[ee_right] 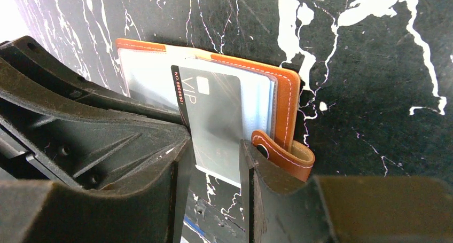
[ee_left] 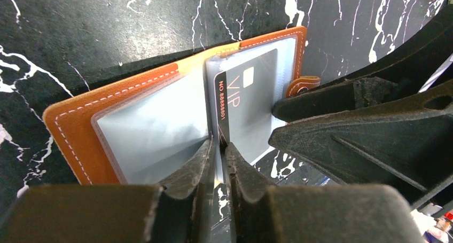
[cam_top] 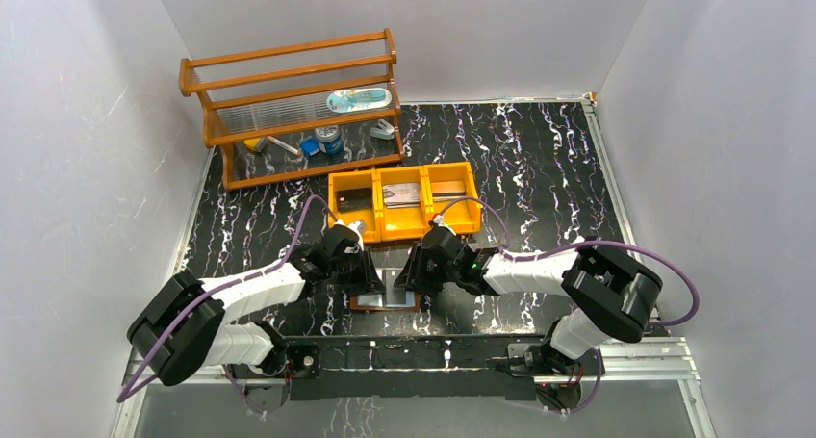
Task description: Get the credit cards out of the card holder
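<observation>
Brown card holder (ee_left: 69, 125) lies open, grey VIP credit card (ee_left: 251, 104) sticking partly out.

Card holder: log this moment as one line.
brown leather card holder: lying open | left gripper: pinching grey VIP credit card | right gripper: open, pressing snap-tab side

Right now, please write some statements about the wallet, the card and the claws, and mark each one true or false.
1. The card holder lies open on the table. True.
2. The left claw pinches the VIP card. True.
3. The snap tab is fastened. False: it hangs loose.
4. The right claw is shut tight. False: its jaws stand apart, at the holder's sleeves.
</observation>
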{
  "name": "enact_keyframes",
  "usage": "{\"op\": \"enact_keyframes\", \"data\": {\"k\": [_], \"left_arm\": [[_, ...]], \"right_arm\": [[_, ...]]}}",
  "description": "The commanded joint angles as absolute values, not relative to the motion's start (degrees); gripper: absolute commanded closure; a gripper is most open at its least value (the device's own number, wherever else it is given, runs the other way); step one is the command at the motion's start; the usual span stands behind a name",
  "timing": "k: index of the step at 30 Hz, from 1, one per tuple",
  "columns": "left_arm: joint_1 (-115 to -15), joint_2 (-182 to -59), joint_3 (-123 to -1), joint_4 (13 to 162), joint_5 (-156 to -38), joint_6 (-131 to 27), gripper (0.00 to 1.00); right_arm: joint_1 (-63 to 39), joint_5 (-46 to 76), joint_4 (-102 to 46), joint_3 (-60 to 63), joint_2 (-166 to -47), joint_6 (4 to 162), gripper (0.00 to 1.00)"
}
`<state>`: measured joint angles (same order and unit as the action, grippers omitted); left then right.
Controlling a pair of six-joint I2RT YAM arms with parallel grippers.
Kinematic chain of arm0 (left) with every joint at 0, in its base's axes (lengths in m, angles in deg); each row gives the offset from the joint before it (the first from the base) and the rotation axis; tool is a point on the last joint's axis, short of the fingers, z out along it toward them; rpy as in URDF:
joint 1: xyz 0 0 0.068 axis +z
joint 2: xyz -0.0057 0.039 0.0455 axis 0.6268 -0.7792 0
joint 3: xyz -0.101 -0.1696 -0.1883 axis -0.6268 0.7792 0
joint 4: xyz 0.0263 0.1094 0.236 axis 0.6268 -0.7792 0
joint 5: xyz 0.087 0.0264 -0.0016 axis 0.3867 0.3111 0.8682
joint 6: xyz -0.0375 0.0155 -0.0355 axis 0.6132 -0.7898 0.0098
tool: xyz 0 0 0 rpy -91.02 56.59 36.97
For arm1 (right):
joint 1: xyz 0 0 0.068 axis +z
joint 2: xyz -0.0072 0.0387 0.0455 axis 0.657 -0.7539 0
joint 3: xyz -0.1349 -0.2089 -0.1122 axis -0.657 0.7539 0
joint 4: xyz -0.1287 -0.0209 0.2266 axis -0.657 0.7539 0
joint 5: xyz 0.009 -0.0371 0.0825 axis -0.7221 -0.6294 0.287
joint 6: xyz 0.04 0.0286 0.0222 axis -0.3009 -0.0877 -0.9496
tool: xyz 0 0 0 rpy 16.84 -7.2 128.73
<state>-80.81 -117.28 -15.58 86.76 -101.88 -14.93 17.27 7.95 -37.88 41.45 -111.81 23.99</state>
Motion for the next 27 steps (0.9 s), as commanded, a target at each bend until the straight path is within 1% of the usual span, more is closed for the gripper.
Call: {"op": "enact_keyframes", "data": {"k": [1,6,10,15,18,22,27], "left_arm": [[-80.9,-115.2,-15.2,85.1,-104.0,-15.8,0.9],[-80.9,-113.9,-15.8,83.4,-103.5,-16.3,0.91],[-80.9,-113.1,-16.3,82.1,-102.7,-16.7,0.85],[-80.9,-115.0,-16.8,84.3,-105.5,-16.6,0.75],[-80.9,-117.0,-17.3,85.3,-107.0,-16.8,0.72],[-80.9,-119.0,-17.8,85.7,-108.1,-17.5,0.72],[-80.9,-119.0,-16.9,85.3,-106.8,-17.1,0.75]], "right_arm": [[17.1,5.4,-31.1,44.0,-112.8,25.2,0.53],[17.1,5.3,-30.9,43.9,-112.7,25.2,0.53],[17.1,5.3,-30.9,43.8,-112.4,25.3,0.53],[17.1,6.2,-31.7,43.7,-111.9,25.1,0.52],[17.1,6.4,-32.1,43.7,-111.3,25.1,0.5],[17.1,6.6,-32.1,43.3,-111.0,25.2,0.49],[17.1,6.6,-30.6,42.3,-109.5,25.9,0.47]]}}
